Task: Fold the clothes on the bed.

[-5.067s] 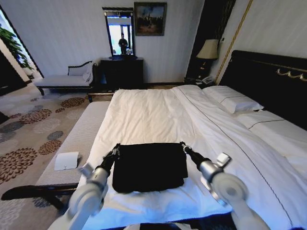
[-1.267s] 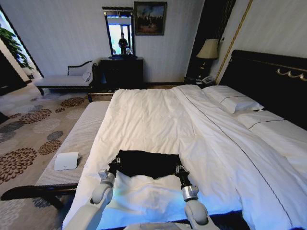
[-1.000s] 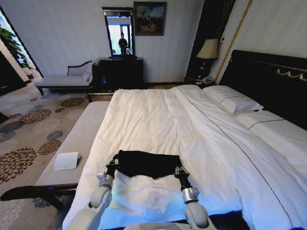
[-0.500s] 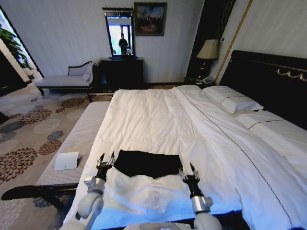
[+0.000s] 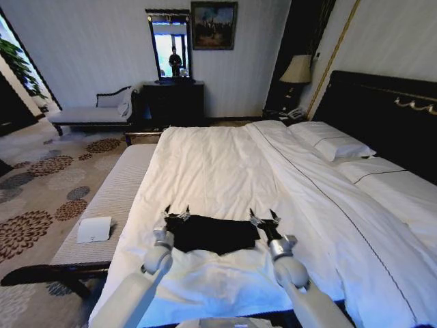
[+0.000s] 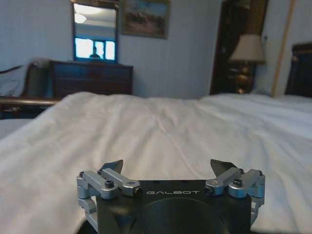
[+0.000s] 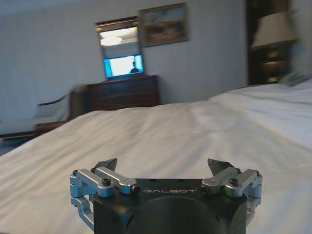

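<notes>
Item: black T-shirt [image 5: 213, 234]. Lies as a compact dark band on the white duvet at the near end of the bed [image 5: 225, 164], crosswise to my view. I judge the narrow shape to mean the fold is largely made; no lettering shows from here.

Item: left tool [image 5: 177, 213]. Sits at the shirt's left end, just above the fabric, fingers spread wide and gripping nothing. In the left wrist view the fingertips [image 6: 113, 166] stand well apart over open duvet.

Item: right tool [image 5: 261, 217]. Sits at the shirt's right end, matching the left, also spread wide and empty. The right wrist view shows its fingertips [image 7: 218, 165] parted, pointing along the bed toward the far wall.

Reason for placement, as I read it: one tool at each end lets me handle both corners at once and keep the edge straight. Spread fingers suit letting go or approaching a fresh hold; I cannot tell which.

Item: grey bench [image 5: 102, 205], alongside the bed on the left. Not involved.
</notes>
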`<state>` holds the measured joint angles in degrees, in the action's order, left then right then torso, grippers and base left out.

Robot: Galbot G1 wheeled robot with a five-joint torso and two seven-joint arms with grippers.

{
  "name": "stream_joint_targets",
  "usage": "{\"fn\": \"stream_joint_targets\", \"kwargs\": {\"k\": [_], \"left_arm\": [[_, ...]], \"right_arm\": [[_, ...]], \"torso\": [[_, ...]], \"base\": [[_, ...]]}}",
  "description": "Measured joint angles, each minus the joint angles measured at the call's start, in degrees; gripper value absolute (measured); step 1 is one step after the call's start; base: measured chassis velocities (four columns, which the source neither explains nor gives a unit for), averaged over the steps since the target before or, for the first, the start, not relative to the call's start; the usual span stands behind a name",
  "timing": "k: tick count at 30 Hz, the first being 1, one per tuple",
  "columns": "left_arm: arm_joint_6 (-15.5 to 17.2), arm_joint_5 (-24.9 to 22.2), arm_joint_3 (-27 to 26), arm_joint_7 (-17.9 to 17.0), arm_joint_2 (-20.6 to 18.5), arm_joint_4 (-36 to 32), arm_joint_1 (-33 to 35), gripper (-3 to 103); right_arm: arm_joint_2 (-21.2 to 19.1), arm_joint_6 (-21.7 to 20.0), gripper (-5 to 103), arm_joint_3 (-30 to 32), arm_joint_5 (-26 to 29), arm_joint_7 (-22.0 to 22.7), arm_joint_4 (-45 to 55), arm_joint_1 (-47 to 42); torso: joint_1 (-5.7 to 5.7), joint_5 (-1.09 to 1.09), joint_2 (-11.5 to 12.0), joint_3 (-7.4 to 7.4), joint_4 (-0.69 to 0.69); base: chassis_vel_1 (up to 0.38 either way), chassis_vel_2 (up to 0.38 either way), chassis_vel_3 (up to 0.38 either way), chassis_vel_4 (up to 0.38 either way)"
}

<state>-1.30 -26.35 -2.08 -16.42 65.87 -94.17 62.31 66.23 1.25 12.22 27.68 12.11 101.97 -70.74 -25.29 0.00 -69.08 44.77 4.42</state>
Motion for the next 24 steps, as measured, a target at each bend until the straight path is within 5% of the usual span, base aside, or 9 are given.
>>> {"fn": "stream_joint_targets", "kwargs": {"k": [9,24], "left_arm": [[-2.4,1.51,0.08,1.99,1.29,5.58,-0.24,100],[-5.31,0.34,-3.4,5.57,1.47,11.3,-0.38,100]], "right_arm": [[5.26,3.11,100,-8.87,-7.38,-1.71,-12.89,6.52],[6.81,8.24,100,-4.93,-13.77,-2.67,-19.95,2.71]], "torso": [[0.01,0.0,0.0,-0.01,-0.01],[0.01,-0.01,-0.01,-0.01,0.0]], "base": [[0.0,0.0,0.0,0.0],[0.0,0.0,0.0,0.0]]}}
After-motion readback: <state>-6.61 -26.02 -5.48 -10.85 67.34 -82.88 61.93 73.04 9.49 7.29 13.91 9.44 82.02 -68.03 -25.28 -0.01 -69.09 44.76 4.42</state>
